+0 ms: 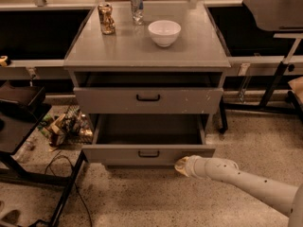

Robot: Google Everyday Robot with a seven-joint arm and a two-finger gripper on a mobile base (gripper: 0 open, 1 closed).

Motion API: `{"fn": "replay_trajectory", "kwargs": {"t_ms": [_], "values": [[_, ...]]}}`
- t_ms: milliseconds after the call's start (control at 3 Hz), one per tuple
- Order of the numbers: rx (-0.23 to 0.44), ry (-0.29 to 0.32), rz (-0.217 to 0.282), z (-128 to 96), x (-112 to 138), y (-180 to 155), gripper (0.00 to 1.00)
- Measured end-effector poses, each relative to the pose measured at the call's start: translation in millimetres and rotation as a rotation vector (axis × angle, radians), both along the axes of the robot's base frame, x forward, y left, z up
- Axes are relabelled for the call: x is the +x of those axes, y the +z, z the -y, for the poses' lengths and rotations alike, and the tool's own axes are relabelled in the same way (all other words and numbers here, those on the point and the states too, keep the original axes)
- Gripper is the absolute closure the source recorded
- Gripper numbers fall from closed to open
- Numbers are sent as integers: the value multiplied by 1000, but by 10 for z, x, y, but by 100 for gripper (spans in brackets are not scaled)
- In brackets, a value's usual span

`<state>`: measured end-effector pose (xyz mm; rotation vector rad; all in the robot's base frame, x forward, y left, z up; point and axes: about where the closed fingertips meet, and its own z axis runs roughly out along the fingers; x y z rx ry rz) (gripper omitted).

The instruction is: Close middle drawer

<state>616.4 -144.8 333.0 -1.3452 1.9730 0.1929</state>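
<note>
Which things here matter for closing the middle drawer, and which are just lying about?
For the job:
- middle drawer, pulled out
- its handle
- claw, low near the drawer front's right end

Lying about:
- white bowl, silver can and brown can on the cabinet top
- top drawer
- floor clutter
</note>
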Motion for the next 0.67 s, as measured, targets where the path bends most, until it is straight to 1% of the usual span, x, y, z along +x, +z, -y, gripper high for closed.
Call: {"fn": "replay_trajectory", "kwargs": {"t_ms": [333,667], "values": [[-6,10,13,65,188,99,100],[-6,10,13,65,181,100,100]]}}
